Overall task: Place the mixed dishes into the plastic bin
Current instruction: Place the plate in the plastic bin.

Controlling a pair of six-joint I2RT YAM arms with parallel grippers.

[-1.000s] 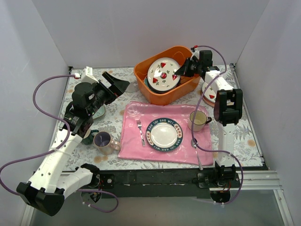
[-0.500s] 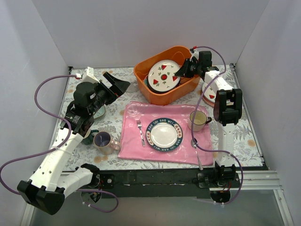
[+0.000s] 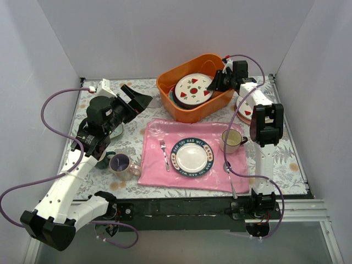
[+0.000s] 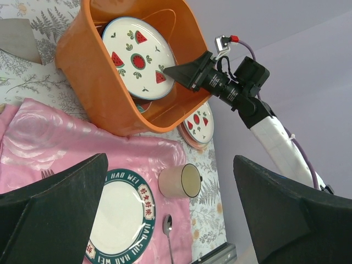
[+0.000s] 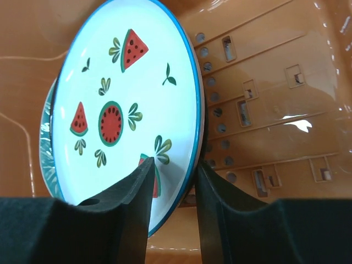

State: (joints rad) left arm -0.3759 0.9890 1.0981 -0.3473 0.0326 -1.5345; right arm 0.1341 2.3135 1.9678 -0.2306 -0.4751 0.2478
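While right gripper (image 3: 215, 82) lets go of rim of watermelon plate (image 3: 192, 88), plate stands tilted inside orange bin (image 3: 165, 88) at far edge of table (image 3: 132, 146), bare bin wall beside it. Left gripper (image 3: 140, 94) spread wide, holding nothing, near far left corner.

Tilted watermelon plate (image 3: 193, 88) and right claw (image 3: 209, 84) block most of the orange bin (image 3: 165, 92).

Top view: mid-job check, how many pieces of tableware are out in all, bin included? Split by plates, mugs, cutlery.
Plates: 6 (watermelon plate by the right gripper, teal plate under it in the bin, second watermelon plate on a pinkish plate, lettered plate, mint plate)
Mugs: 3 (cream mug, lavender-lined mug, dark green mug partly hidden)
Cutlery: 2 (fork, spoon)
Total: 11
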